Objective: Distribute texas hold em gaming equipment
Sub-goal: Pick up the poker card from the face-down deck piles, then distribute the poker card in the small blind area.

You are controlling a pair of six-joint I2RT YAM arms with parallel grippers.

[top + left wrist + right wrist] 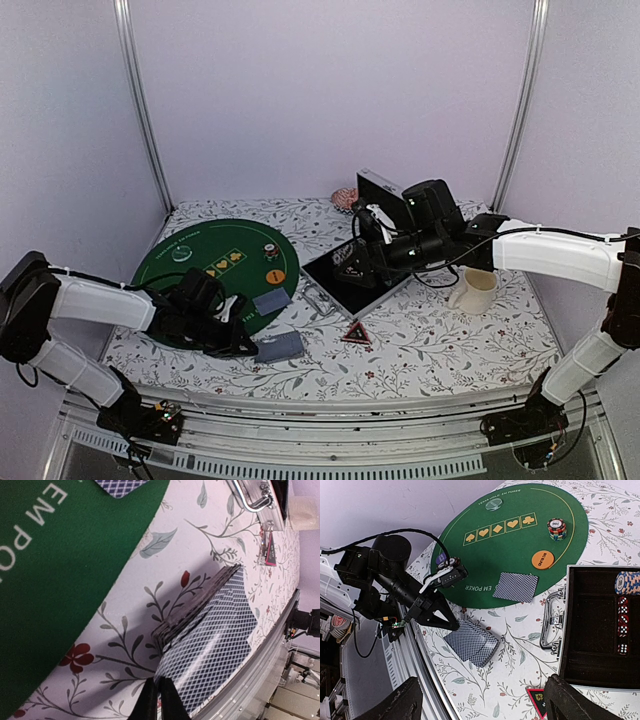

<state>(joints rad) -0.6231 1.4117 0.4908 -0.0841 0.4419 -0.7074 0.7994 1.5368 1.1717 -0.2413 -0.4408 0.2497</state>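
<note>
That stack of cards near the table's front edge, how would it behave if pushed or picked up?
Pushed, the card stack would probably shear apart: its edges sit staggered, not squared. The glossy backs suggest top cards slide off easily. Single cards look thin, so likely light and bendy.

Noted: the left arm (95, 300) is built of white tubular shells and black rounded joint housings, and the right arm (555, 250) is of identical build. A thin black cable (410, 529) arches over the left wrist. The left gripper (456, 626) is black with wedge-shaped fingers and a white strip along its side. The bases (150, 420) show small circuit boards and coloured wires.
</note>
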